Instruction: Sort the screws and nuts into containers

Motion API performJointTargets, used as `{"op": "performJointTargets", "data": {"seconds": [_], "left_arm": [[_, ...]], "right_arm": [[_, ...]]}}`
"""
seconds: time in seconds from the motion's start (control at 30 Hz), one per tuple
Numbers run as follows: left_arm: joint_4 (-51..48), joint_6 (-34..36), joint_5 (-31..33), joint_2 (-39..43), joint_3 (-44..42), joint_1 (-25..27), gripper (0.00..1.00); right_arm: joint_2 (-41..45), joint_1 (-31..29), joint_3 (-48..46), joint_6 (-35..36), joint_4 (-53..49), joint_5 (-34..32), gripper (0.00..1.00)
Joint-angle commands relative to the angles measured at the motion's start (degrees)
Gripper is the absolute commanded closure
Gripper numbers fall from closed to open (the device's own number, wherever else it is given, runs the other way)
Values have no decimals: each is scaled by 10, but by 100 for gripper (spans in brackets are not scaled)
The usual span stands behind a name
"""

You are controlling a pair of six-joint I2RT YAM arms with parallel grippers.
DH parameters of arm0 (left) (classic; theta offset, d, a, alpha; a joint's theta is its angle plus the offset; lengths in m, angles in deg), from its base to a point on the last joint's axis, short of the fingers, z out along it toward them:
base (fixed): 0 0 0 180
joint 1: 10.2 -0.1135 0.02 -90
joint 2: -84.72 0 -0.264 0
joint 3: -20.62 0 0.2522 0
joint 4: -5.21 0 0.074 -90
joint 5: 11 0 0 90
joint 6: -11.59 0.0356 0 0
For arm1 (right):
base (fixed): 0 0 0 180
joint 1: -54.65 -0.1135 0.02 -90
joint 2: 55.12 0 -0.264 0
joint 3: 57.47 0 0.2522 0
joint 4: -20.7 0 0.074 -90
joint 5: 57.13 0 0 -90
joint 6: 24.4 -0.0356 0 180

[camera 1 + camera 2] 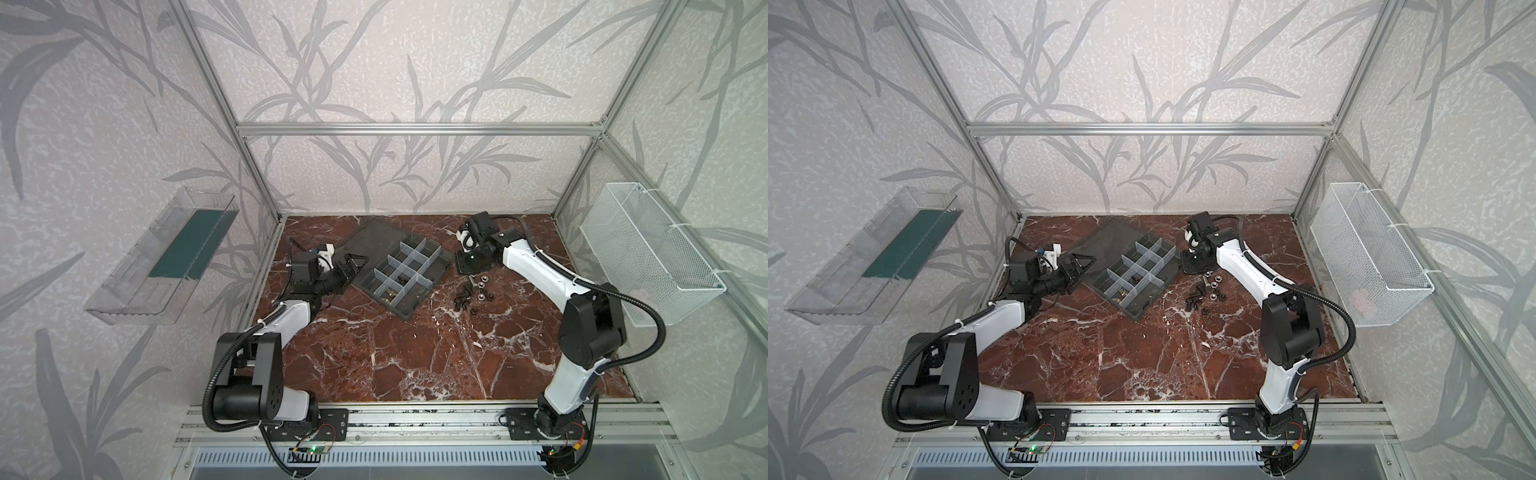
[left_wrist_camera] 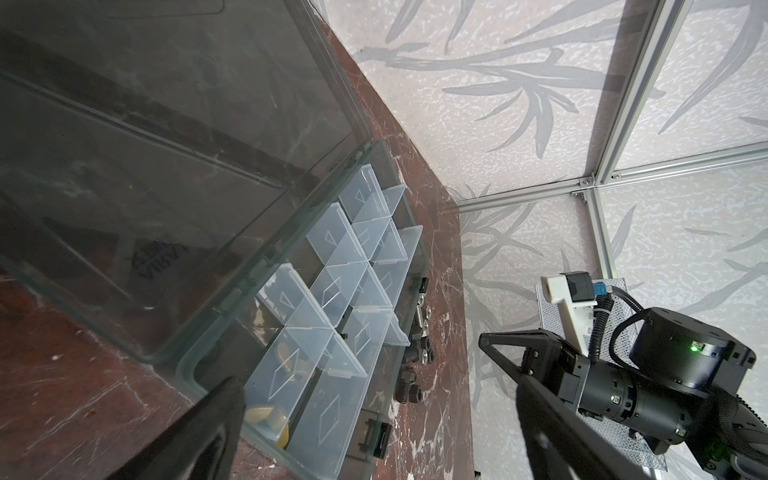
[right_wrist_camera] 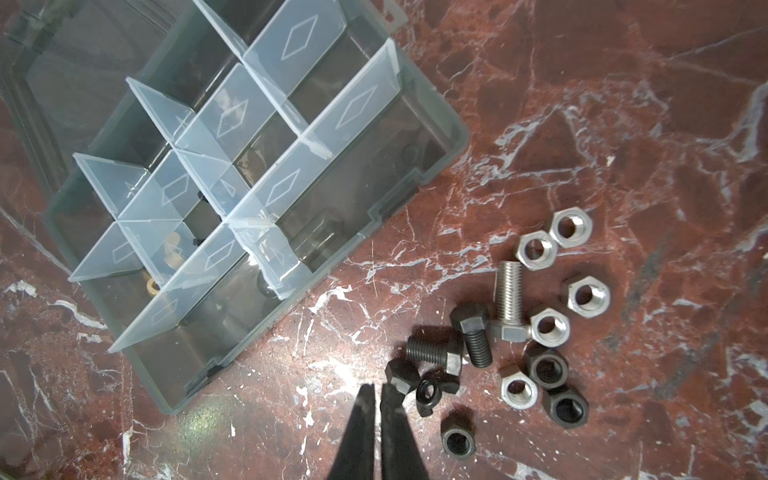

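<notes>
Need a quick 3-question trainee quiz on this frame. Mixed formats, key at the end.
1. True or false: the right gripper has its fingers shut with nothing between them.
2. Relative to the organizer box, the loose screws and nuts lie: A) inside it B) beside it, on the table C) under it.
3. Fill in: the loose pile holds ___ silver screw among the black ones.
Key: 1 true; 2 B; 3 one.
</notes>
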Motion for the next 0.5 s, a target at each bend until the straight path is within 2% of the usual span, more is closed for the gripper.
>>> {"op": "performJointTargets", "data": {"seconds": [0.0, 0.23, 0.37, 0.47], "left_arm": [[13, -5, -8, 5, -3, 2, 0], [17, -8, -12, 3, -5, 3, 1], [16, -7, -13, 3, -4, 2, 1], [16, -7, -15, 0, -2, 2, 1]], "right_arm": [[-9, -9, 7, 3, -13, 12, 92], [-14, -19, 22, 0, -26, 10, 88], [-3, -20, -3, -8, -29, 1, 75], [6, -20, -28, -10, -38, -13, 69]]}}
